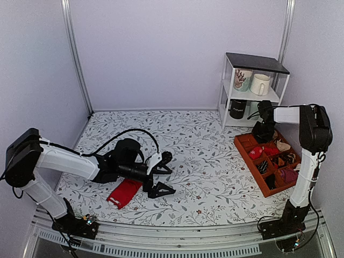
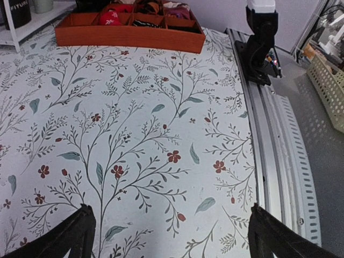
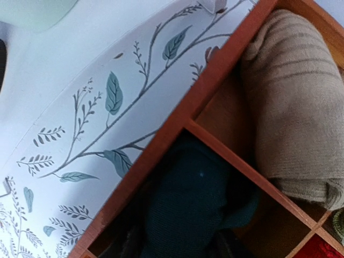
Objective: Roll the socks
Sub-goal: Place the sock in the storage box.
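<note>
The bright red sock (image 1: 124, 192) lies flat on the floral table, just left of my left gripper's near finger. My left gripper (image 1: 164, 173) is open wide and empty, low over the table; the left wrist view shows only bare cloth between its fingers (image 2: 169, 242). The dark teal sock (image 3: 193, 204) sits bunched in the middle compartment of the orange tray's far row. My right gripper (image 1: 264, 134) reaches down into that compartment of the tray. Its fingertips (image 3: 180, 250) sit close on either side of the teal sock and are partly open.
The orange divided tray (image 1: 250, 164) at the right holds several rolled socks, a beige one (image 3: 290, 102) next to the teal sock. A white shelf (image 1: 252, 88) with mugs stands behind it. The metal rail (image 2: 279, 140) runs along the table's near edge.
</note>
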Controlling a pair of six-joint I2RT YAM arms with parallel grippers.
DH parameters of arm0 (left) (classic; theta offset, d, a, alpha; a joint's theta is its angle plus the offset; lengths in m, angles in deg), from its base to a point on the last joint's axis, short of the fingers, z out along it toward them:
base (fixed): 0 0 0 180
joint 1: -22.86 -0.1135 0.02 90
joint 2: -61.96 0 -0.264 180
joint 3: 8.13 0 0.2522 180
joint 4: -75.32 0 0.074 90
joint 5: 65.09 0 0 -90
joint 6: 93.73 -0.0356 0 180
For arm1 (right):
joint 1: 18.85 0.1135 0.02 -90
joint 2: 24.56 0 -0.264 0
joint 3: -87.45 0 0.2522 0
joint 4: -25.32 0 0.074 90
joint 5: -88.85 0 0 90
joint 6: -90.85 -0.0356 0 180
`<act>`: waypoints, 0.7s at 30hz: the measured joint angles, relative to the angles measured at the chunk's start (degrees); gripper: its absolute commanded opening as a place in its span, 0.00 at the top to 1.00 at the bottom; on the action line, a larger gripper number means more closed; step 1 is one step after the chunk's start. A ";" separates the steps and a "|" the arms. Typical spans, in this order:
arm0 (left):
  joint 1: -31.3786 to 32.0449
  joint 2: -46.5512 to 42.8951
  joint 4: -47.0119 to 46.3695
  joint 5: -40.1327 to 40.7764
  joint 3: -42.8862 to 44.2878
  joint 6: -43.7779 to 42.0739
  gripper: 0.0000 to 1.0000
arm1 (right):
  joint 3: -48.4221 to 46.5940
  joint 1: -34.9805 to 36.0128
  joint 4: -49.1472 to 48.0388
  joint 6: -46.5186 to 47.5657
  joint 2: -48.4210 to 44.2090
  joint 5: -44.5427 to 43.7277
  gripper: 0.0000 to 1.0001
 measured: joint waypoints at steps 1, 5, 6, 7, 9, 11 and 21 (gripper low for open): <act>0.00 0.00 0.09 0.00 0.02 0.00 0.01 | 0.00 -0.04 -0.13 -0.07 -0.02 0.09 0.54; 0.00 0.00 1.05 0.17 0.22 0.00 0.00 | 0.00 -0.20 -0.28 -0.13 -0.33 0.83 0.51; 0.00 0.00 1.27 0.22 0.31 0.00 0.01 | 0.00 -0.24 -0.24 -0.13 -0.42 0.98 0.50; 0.00 0.00 1.40 0.24 0.39 0.00 0.01 | 0.00 -0.24 -0.22 -0.09 -0.52 1.11 0.50; 0.00 0.00 1.64 0.28 0.55 0.00 0.01 | 0.00 -0.24 0.04 0.00 -0.79 1.29 0.48; 0.00 0.00 1.70 0.42 0.70 0.00 0.00 | 0.00 -0.24 0.46 0.07 -1.11 1.44 0.46; 0.00 0.00 1.79 1.49 1.33 -0.02 0.01 | 0.15 -0.22 5.01 1.01 -5.38 3.26 0.44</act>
